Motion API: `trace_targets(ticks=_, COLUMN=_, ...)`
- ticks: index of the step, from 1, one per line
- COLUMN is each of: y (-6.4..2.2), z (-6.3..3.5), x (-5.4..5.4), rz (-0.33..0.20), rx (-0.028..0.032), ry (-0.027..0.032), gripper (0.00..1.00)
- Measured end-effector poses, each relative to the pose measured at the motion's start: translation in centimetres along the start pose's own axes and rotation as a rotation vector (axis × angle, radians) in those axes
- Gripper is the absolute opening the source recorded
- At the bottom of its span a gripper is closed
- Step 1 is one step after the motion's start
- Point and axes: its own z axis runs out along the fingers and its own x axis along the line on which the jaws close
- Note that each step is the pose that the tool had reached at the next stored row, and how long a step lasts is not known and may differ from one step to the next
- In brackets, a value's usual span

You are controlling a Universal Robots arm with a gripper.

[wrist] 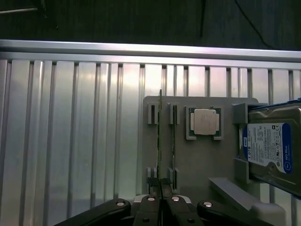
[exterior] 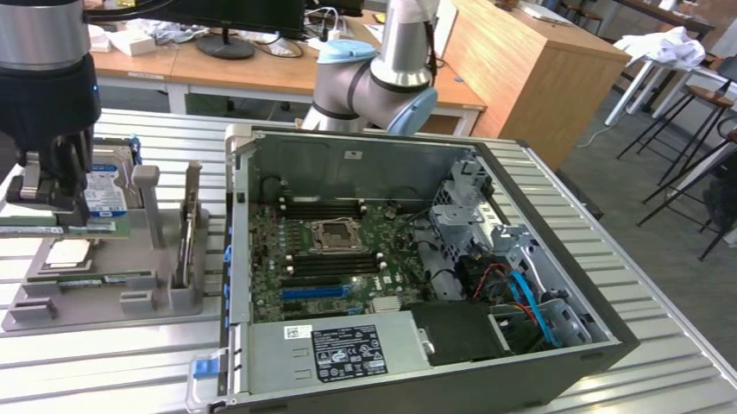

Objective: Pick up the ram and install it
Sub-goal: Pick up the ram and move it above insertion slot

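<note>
Grey tray (wrist: 197, 162) — processor (wrist: 205, 121), hard drive (wrist: 273, 146) in pockets; gripper (wrist: 161, 188) clamped on ram (wrist: 160, 136).

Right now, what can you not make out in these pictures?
Wrist view, the ram: seen edge-on, so its label and chips are hidden.
Wrist view, the hard drive: cut off by the picture's edge.
Exterior view, the memory slots: too small to tell whether their latches stand open.
</note>
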Motion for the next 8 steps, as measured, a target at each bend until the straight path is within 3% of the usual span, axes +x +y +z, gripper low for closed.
trace_targets(ticks=8, y=0.01, z=-1.17, x=0.0, rz=0.000, rx=-0.0062, ry=0.0000, gripper=0.11)
